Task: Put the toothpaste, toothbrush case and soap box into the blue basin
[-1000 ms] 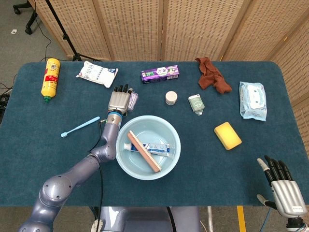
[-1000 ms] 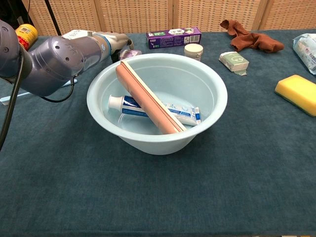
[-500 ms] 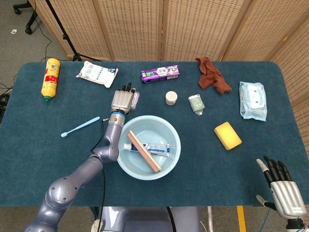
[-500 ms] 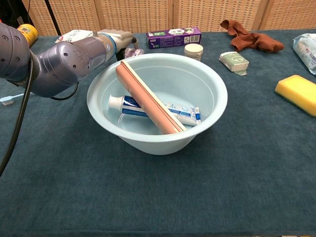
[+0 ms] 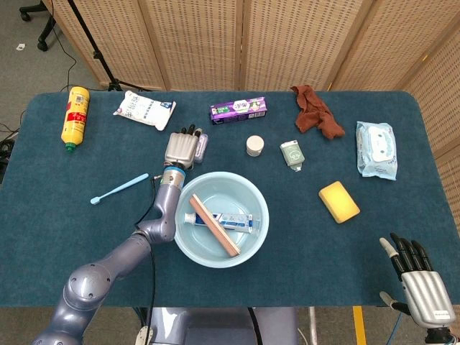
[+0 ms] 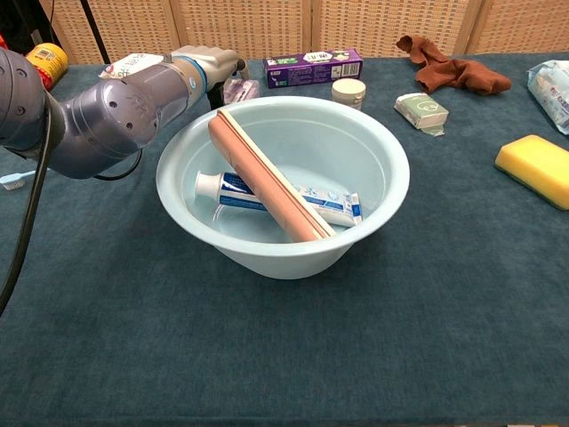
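Observation:
The light blue basin [image 5: 185,231] [image 6: 391,191] stands at the table's middle. Inside it the toothpaste tube [image 5: 235,221] [image 6: 331,205] lies flat, and the long pink toothbrush case [image 5: 215,228] [image 6: 263,178] leans across it onto the rim. Just behind the basin's left rim, my left hand [image 5: 180,149] [image 6: 212,64] is palm down and grips the small purple soap box [image 5: 202,146] [image 6: 241,88] at its thumb side, low over the cloth. My right hand [image 5: 421,285] hangs at the front right edge with its fingers apart, holding nothing.
A blue toothbrush [image 5: 118,188] lies left of the basin. Along the back are a yellow bottle [image 5: 75,115], a white pouch [image 5: 144,109], a purple carton [image 5: 238,109] and a brown cloth [image 5: 316,113]. A white jar [image 5: 254,146], a green packet [image 5: 292,154], wipes [image 5: 376,149] and a yellow sponge [image 5: 338,201] lie to the right.
My left hand has shifted slightly right and away from me, and the soap box has moved with it. The right hand has barely moved at the frame's edge.

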You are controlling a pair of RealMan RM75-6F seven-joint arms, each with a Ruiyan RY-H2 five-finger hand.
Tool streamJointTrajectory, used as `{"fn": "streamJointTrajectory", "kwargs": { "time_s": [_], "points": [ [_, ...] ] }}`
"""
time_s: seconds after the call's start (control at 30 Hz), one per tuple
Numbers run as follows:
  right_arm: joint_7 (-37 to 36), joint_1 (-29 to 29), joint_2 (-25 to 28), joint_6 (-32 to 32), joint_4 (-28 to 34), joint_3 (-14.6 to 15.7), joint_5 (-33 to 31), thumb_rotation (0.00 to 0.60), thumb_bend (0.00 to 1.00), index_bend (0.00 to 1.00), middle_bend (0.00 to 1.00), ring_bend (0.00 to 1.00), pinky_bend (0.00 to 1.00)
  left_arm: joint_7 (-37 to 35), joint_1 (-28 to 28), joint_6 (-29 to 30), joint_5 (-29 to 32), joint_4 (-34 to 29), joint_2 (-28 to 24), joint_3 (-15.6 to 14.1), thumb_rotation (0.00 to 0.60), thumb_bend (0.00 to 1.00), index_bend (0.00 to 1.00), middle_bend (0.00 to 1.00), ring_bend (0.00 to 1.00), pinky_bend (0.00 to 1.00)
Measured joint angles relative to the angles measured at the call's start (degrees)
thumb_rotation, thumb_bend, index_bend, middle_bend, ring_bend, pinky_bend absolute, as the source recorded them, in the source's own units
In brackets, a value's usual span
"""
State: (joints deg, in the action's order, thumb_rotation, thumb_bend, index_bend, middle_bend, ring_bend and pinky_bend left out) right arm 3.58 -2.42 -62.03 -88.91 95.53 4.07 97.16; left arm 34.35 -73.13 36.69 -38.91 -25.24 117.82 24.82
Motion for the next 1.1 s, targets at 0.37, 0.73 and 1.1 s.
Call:
{"fn": "streamJointTrajectory", "kwargs": {
  "time_s": [0.37,0.73,1.1],
  "points": [
    [-0.09,-0.25,0.31,-0.88,0.38,0.26,0.95,0.600,0.13,0.00,0.00,0.00,0.00,1.28,1.22,3.87,-0.82,-6.74,-3.49,0.96,0.600,0.43,0.46,0.17,0.20,0.36],
    [0.41,-0.86,0.80,-2.77,1.50,1.38,4.53,0.600,0.13,0.00,0.00,0.00,0.00,5.52,4.55,11.72,-0.30,-25.84,-13.04,1.84,0.600,0.43,0.46,0.17,0.20,0.36],
    [1.46,-1.11,0.91,-2.94,2.40,2.77,7.33,0.600,0.13,0.00,0.00,0.00,0.00,10.31,9.28,20.67,1.87,-52.55,-25.86,2.48,0.600,0.43,0.47,0.17,0.21,0.36]
  ]
}}
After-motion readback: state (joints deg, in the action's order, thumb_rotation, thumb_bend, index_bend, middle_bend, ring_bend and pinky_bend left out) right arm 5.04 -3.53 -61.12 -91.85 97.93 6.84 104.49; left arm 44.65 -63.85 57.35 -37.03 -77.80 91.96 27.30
